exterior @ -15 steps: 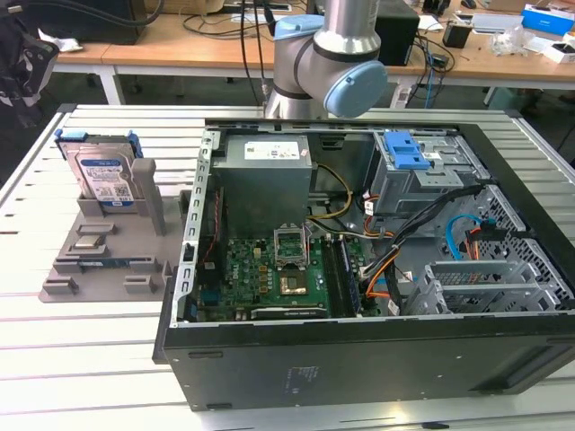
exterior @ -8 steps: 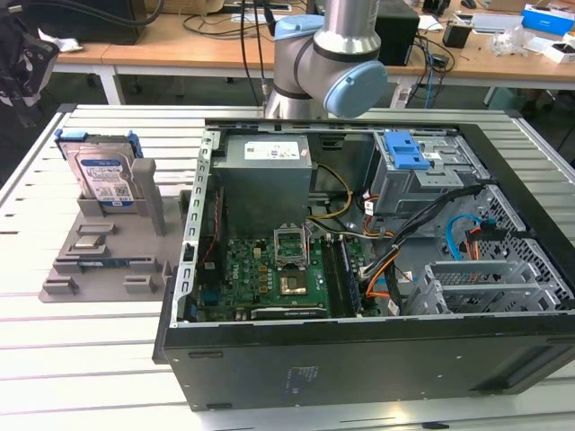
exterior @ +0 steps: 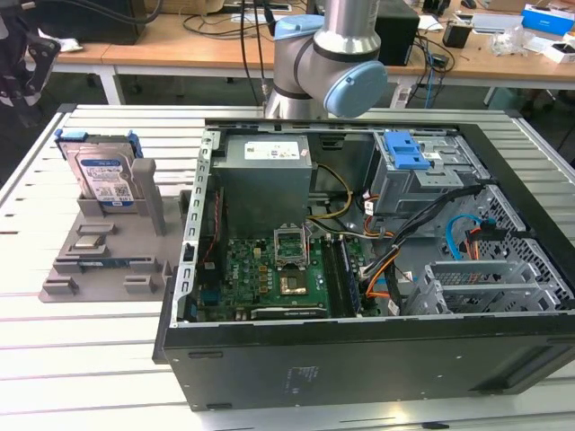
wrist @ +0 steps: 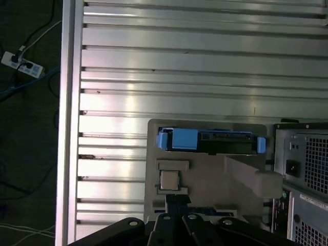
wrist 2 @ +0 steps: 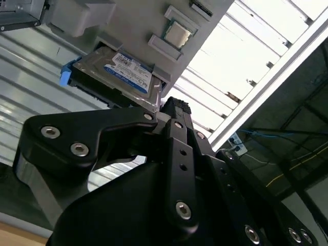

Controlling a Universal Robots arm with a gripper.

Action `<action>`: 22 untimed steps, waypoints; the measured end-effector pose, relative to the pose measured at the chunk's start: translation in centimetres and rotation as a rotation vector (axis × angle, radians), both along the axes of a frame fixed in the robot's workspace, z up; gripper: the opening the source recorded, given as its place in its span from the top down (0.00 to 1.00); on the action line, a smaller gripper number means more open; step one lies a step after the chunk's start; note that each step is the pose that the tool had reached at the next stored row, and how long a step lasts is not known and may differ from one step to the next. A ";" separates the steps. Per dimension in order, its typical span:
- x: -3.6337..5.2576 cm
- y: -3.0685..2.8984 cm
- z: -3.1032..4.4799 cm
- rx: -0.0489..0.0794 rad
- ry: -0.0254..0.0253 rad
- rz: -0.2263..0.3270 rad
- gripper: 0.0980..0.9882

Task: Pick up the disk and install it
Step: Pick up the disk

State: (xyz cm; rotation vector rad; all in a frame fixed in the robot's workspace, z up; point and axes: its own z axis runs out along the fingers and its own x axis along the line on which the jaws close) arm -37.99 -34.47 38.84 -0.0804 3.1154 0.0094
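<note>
The disk [exterior: 103, 175] stands on edge in a slot of the grey holder [exterior: 99, 260], with a blue rail along its edges and the label face outward. It is untouched and not yet lifted.

The gripper [wrist: 177, 201] has its fingertips drawn narrow, with nothing between them. It hangs above the holder and is apart from everything on it.

Nearest the tips is a small square chip [wrist: 169, 179], seated in a recess of the holder. Past the chip, further ahead of the tips, is the disk's upper edge [wrist: 205, 141], a blue and dark strip. In the second wrist view the disk [wrist 2: 123, 72] lies just beyond the fingertip.

Off to one side of the hand is the back wall of the computer case [wrist: 302, 164]. Around the holder, farther out, is the slatted table [wrist: 179, 66].

Farthest from the hand, in the exterior view, is a blue bracket [exterior: 404, 148] in the drive cage of the open case [exterior: 359, 359]. It is well apart from the disk.

Judgement: the step in hand is the reach to the disk.
- The jaws would need to spread past the drive's thickness before going down.
- The hand should centre over the upper edge.
- The wrist should be squared so the pads meet the flat faces, not the plastic rail.
- The descent should stay off the holder's grey post [exterior: 154, 197], which stands just beside the slot.
</note>
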 end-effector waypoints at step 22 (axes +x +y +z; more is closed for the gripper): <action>0.00 0.00 0.00 0.000 -0.0001 0.372 0.99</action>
